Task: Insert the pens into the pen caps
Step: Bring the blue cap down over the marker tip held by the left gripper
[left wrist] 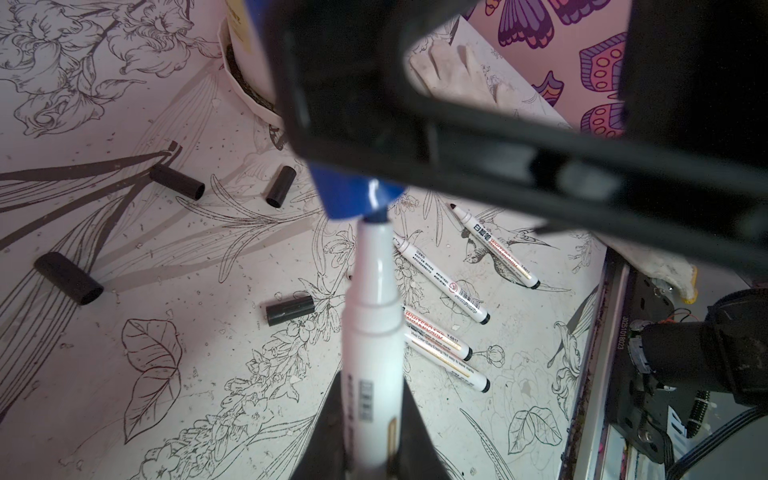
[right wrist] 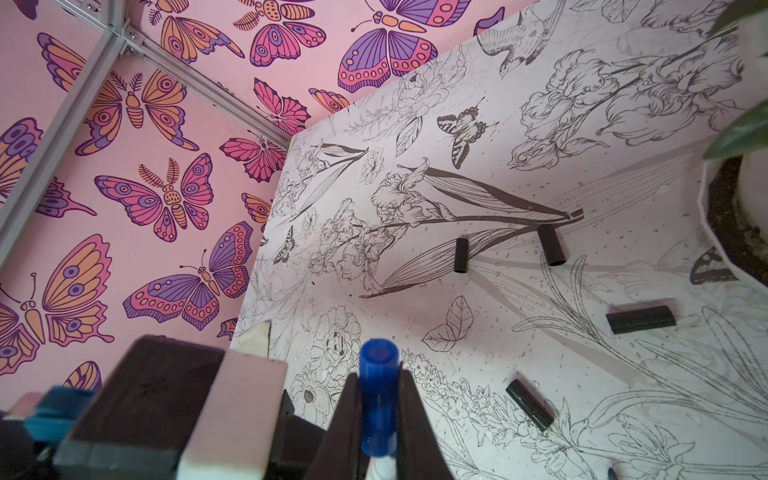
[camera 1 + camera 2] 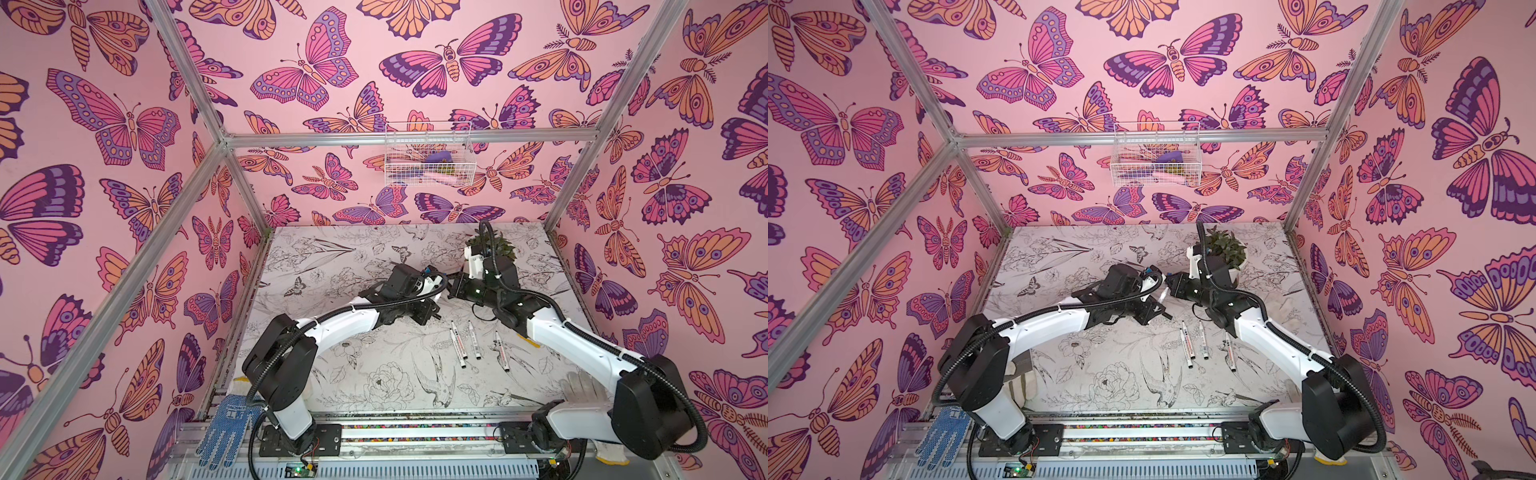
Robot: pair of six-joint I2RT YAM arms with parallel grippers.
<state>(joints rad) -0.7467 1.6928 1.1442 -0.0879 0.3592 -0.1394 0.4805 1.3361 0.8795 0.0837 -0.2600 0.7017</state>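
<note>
Capping in hand above matte floral-printed tabletop. Clamped shut in left black claw: smooth white plastic marker pen. Pinched tight in right black claw: glossy blue cylindrical cap. Tip at cap mouth, seemingly barely entered. Next: push straight along barrel until seated. Lying below both claws: four labelled pens, four short black tubular caps.
</note>
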